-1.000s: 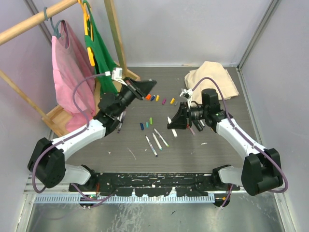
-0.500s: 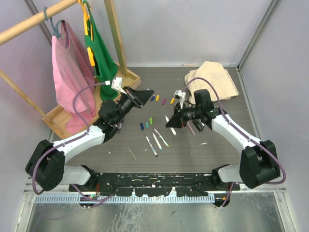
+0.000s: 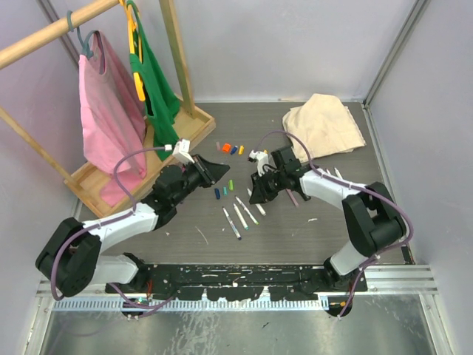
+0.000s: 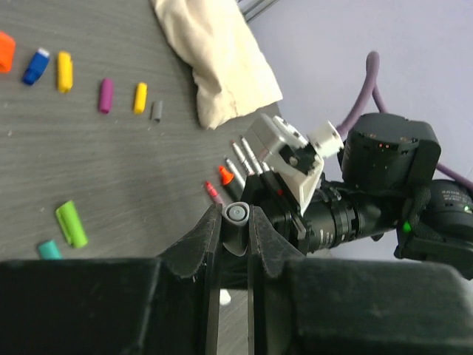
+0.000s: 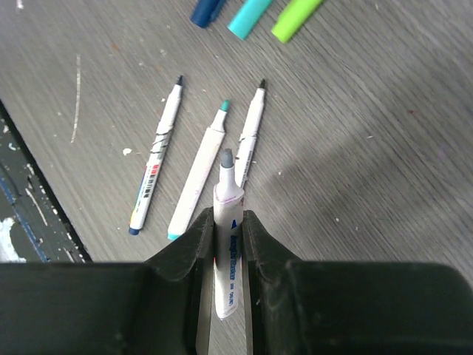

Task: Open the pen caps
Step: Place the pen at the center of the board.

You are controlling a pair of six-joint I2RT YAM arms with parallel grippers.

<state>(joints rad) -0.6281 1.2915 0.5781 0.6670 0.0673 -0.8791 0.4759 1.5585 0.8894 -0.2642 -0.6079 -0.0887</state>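
My left gripper (image 4: pixel 236 225) is shut on a small grey pen cap (image 4: pixel 237 214), held end-on above the table. In the top view it (image 3: pixel 216 167) hovers left of centre. The right gripper (image 5: pixel 228 222) is shut on a white marker (image 5: pixel 226 194) whose grey tip is bare and points up and away. Just past that tip lie three uncapped white pens (image 5: pixel 199 171) side by side. Loose caps lie about: green (image 4: pixel 71 223), teal (image 4: pixel 49 250), purple (image 4: pixel 106 95), yellow (image 4: pixel 65 71), blue (image 4: pixel 35 66) and orange (image 3: pixel 227 148). The right gripper (image 3: pixel 256 194) sits low over the pen row.
A beige cloth (image 3: pixel 324 124) lies at the back right. At the back left stands a wooden rack (image 3: pixel 181 129) hung with a pink garment (image 3: pixel 107 111) and a green one (image 3: pixel 155 89). Pale lavender walls close in both sides. More capped pens (image 4: pixel 225 176) lie under the right arm.
Both grippers have come down and toward the near edge, each keeping its hold. The left one drew back from the cap row; the right one dropped toward the row of uncapped pens.
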